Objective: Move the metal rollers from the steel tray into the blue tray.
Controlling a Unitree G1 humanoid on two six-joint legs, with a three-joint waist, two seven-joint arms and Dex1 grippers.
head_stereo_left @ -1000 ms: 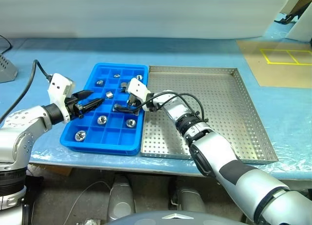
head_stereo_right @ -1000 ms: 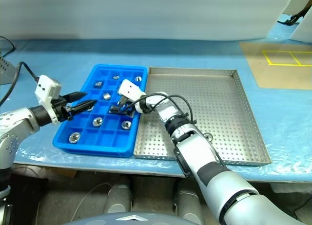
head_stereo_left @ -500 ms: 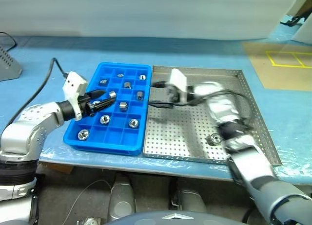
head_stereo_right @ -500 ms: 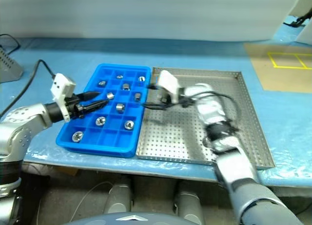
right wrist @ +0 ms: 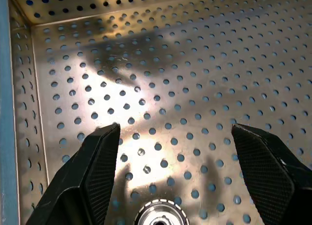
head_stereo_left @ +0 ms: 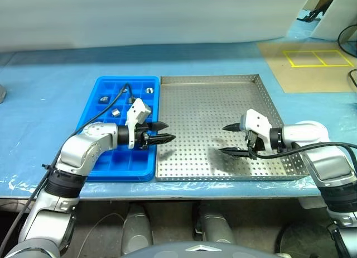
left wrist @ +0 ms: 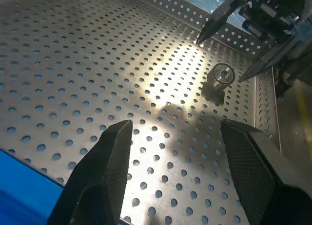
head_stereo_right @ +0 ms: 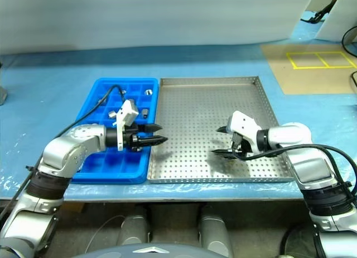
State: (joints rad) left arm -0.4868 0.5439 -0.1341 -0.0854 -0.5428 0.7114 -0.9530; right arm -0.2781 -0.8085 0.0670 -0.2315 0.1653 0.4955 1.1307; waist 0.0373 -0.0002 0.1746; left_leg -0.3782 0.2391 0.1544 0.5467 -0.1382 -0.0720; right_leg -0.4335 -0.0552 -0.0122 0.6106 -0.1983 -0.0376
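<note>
From the left eye view, we are holding our left gripper (head_stereo_left: 165,132) open and empty at the seam between the blue tray (head_stereo_left: 93,118) and the steel tray (head_stereo_left: 207,96). Metal rollers (head_stereo_left: 115,111) are sitting in the blue tray's far compartments.

In the left wrist view, one roller (left wrist: 221,74) is lying at two o'clock, between our right gripper's (left wrist: 222,59) fingers.

In the right wrist view, that roller (right wrist: 159,216) is sitting at six o'clock between spread, empty fingers (right wrist: 95,162).

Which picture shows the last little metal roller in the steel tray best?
The left wrist view: the metal roller stands whole on the steel tray, between the open right gripper fingers. The right wrist view cuts it off; in the eye views that gripper hides it.
</note>
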